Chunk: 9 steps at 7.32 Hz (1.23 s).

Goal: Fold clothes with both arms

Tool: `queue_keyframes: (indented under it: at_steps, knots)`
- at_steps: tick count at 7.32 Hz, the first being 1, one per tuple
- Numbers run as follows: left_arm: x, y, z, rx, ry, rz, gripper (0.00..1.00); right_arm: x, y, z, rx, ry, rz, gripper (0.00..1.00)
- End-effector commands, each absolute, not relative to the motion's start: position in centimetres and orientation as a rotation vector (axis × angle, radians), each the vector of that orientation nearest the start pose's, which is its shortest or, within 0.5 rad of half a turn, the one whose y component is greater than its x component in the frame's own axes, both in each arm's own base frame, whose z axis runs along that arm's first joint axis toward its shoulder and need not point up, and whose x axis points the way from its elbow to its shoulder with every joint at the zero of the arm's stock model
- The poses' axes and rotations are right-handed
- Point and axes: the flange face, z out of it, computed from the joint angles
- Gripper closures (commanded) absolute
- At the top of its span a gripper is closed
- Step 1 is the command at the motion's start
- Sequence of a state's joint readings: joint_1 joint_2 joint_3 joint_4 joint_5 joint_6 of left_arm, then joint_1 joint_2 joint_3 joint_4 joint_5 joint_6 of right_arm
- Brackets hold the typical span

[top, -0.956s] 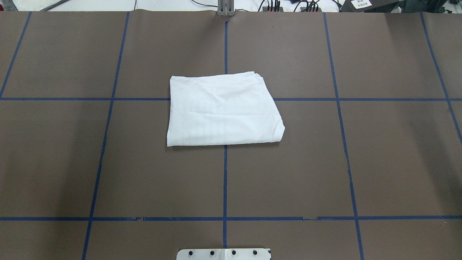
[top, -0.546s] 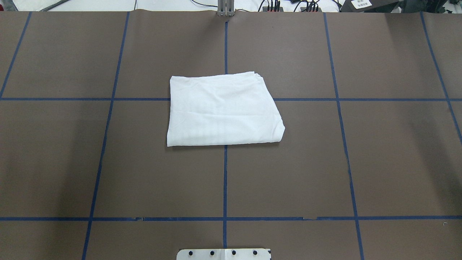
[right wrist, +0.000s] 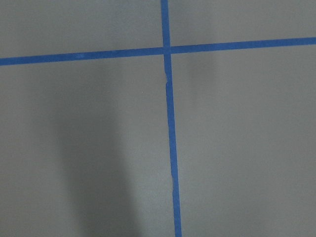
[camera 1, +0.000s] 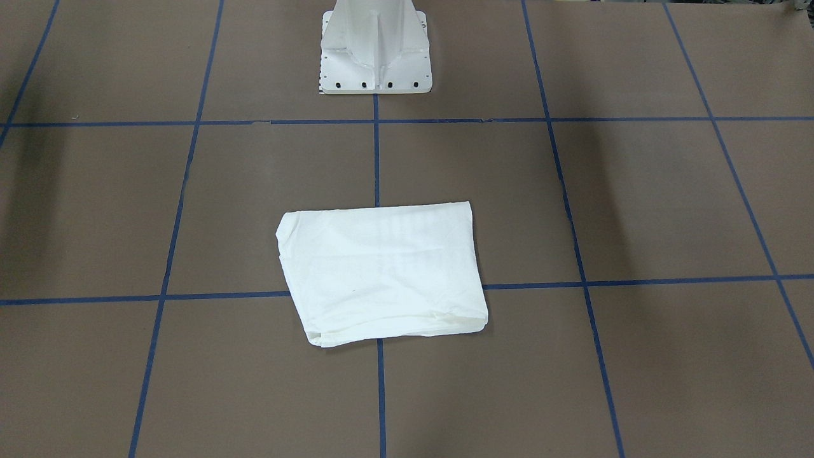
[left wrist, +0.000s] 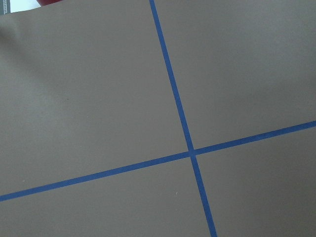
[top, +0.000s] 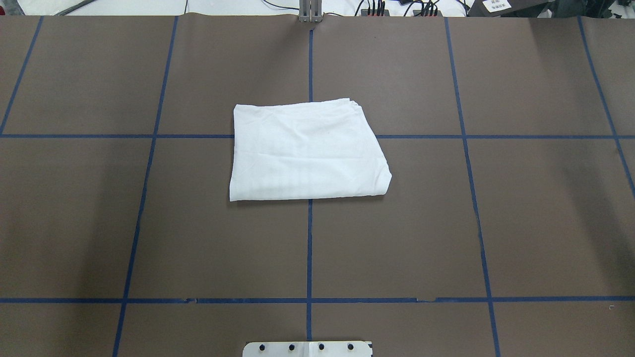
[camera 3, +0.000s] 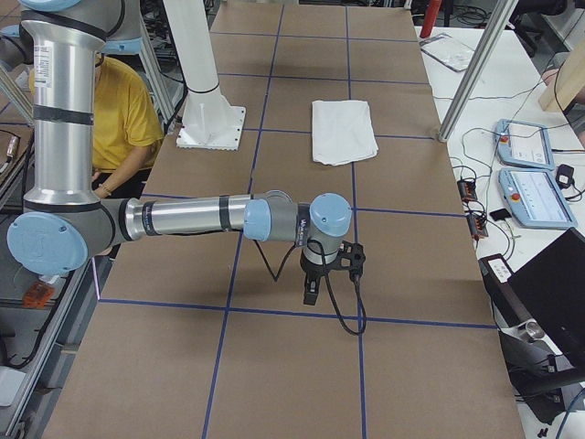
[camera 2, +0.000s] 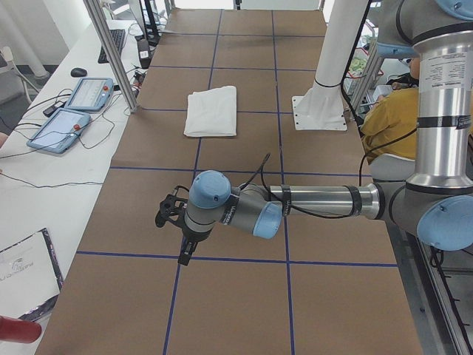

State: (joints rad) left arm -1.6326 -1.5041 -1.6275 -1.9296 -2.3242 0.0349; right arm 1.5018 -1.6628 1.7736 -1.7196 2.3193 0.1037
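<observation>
The table [top: 446,223] is covered in matte brown paper, ruled into squares by blue tape lines [top: 309,248]. A white side table [camera 2: 44,192] beside it carries two tablet-like pendants [camera 2: 90,92] and loose cables. One white T-shirt [top: 307,151] lies at the table's centre across a tape crossing, folded into a rough rectangle with soft creases and stacked edges. One white metal pedestal [camera 1: 375,51] stands at the robot's edge. Two tubular grey arms with light-blue caps reach low over the table, well apart from the shirt: the left arm [camera 2: 318,201] and the right arm [camera 3: 183,218]. Whether the fingers of the left gripper [camera 2: 170,213] or the right gripper [camera 3: 347,259] are released or clenched cannot be told.
</observation>
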Motion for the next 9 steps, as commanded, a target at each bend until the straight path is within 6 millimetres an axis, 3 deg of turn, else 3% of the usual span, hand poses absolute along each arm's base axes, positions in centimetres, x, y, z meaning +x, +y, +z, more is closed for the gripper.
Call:
queue_keyframes:
  at_steps: [1,7,9]
  knots:
    - [-9.5,-47.7,62.5,0.369,0.729,0.109,0.01,3.4,-45.1,61.8,-0.1,-0.744,0.049,0.0]
    - [-9.4,-48.4,61.7,0.398,0.72,0.127,0.01,3.4,-46.3,61.0,-0.014,-0.756,0.111,0.0]
    - [-9.4,-48.3,62.4,0.386,0.722,0.125,0.01,3.3,-46.3,62.1,-0.02,-0.76,0.136,0.0]
